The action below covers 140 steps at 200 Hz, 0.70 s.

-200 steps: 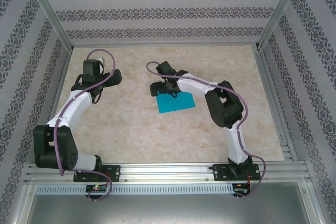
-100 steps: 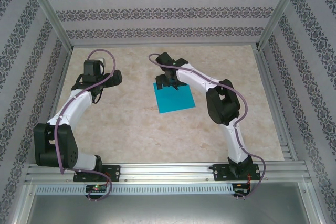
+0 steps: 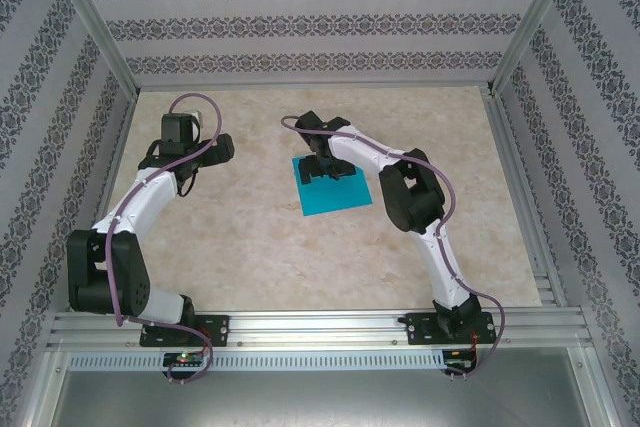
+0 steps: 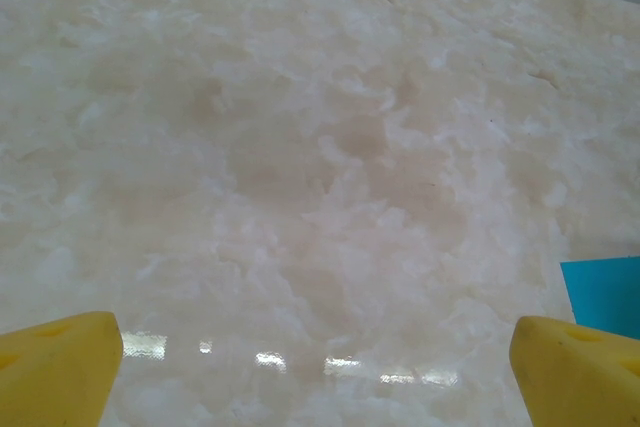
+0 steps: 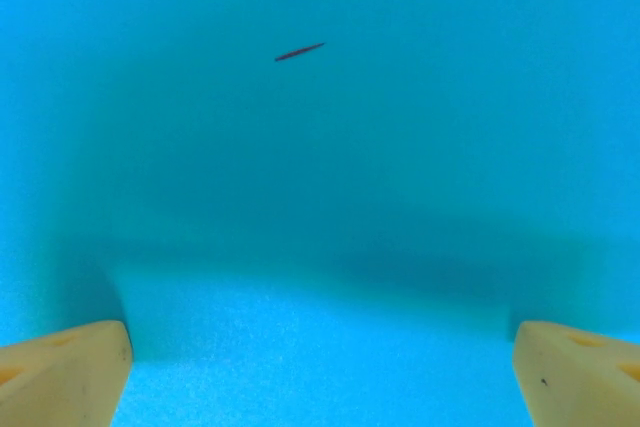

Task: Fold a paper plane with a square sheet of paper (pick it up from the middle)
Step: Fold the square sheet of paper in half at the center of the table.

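Progress on the right side: swings in from the far edge over the last second and now hangs straight above the square sheet of paper point(image 5: 320, 147), right jaws spread wide, yellow pads point(image 5: 60, 372) close over the blue, gripping nothing. Looks like a setup for the middle pickup, so probably just needs a pinch. Meanwhile still lies flat mid-desk point(image 3: 230, 237), unfolded, no creases yet. Over on the left: same parked pose as before, left jaws wide too, empty, hovering over bare marble with a blue corner peeking in at the right. Count: one sheet, two arms, two sets of jaws.
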Tool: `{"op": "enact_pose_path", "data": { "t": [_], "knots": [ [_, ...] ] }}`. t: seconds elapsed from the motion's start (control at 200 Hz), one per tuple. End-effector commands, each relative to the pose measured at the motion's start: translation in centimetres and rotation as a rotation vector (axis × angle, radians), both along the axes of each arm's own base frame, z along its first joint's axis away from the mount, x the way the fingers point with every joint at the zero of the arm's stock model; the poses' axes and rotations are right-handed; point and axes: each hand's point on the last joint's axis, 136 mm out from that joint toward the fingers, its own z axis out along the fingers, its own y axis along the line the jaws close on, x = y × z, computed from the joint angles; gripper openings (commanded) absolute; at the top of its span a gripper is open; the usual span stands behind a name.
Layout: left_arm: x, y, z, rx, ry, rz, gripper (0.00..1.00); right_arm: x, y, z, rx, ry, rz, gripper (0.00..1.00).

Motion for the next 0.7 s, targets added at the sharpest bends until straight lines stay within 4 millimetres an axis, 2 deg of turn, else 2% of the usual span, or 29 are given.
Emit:
{"op": "enact_pose_path", "data": {
  "t": [0.0,0.12,0.295,0.694],
  "knots": [
    [0.4,-0.6,1.0,-0.017,-0.014,-0.008,1.0,-1.3,-0.8,-2.8,-0.015,0.087,-0.01,0.98],
    [0.4,-0.6,1.0,-0.017,-0.013,-0.008,1.0,-2.5,-1.4,-4.5,-0.012,0.14,-0.024,0.97],
    [0.5,-0.6,1.0,-0.021,-0.01,-0.008,1.0,-2.7,-2.1,-4.5,-0.035,0.143,-0.035,0.92],
    [0.3,-0.7,1.0,-0.022,-0.005,-0.009,1.0,-3.2,-2.5,-4.2,-0.048,0.122,-0.046,0.79]
  ]
}}
